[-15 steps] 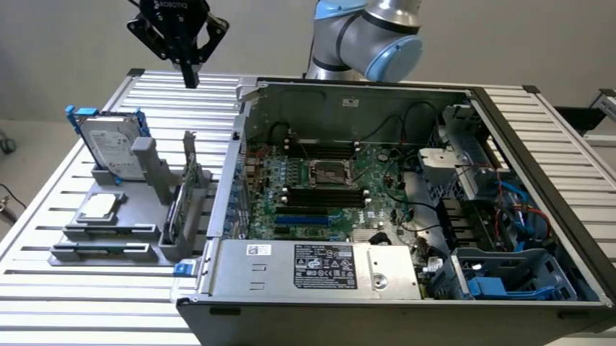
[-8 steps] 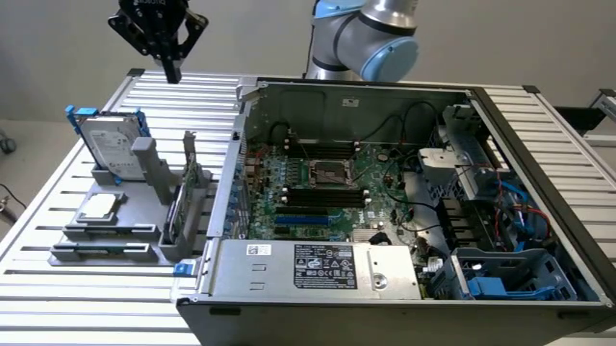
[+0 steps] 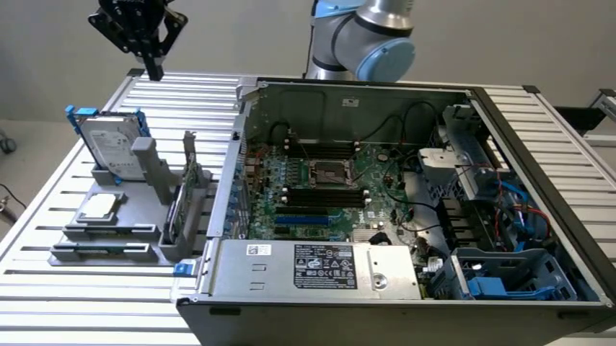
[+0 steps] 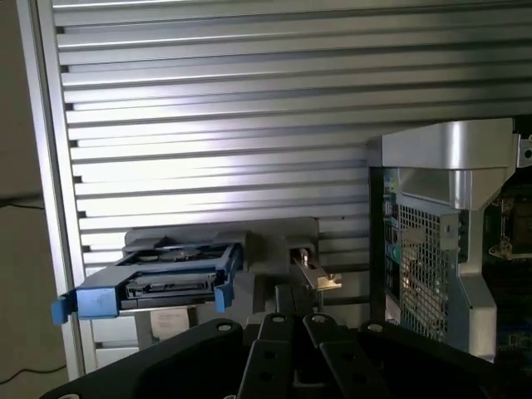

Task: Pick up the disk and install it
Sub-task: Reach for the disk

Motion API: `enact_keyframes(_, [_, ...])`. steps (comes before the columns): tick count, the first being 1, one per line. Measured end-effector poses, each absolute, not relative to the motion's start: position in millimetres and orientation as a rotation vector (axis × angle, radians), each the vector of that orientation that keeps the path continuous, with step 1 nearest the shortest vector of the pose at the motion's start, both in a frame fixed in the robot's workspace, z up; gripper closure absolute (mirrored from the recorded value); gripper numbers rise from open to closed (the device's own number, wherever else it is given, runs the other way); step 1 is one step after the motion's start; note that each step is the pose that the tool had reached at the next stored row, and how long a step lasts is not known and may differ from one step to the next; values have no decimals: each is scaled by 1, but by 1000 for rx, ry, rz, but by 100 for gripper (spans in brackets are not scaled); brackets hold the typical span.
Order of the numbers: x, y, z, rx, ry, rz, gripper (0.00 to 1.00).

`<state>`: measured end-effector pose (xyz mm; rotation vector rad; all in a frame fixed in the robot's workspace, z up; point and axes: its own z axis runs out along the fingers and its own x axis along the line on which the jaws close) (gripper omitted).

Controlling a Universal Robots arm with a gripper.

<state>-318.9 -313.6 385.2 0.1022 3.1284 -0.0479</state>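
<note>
Black end effector, pinched shut on nothing, hung high over the slatted worktop, well apart from everything. Below it, disk upright in a grey holder, blue rails uppermost, likely stood on edge to offer a graspable top. Not yet picked. At the exterior view's right, open case.

Arm: rounded silver-grey joint housings with pale blue end caps; claw: matt black throughout, built of flat angular link bars tapering to slim fingers; small round pivot pins noted at the link hinges.
</note>
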Motion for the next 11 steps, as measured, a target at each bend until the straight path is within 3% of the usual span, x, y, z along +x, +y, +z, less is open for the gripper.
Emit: enact_keyframes(11, [-360,-304,381,96,3129,-48,89])
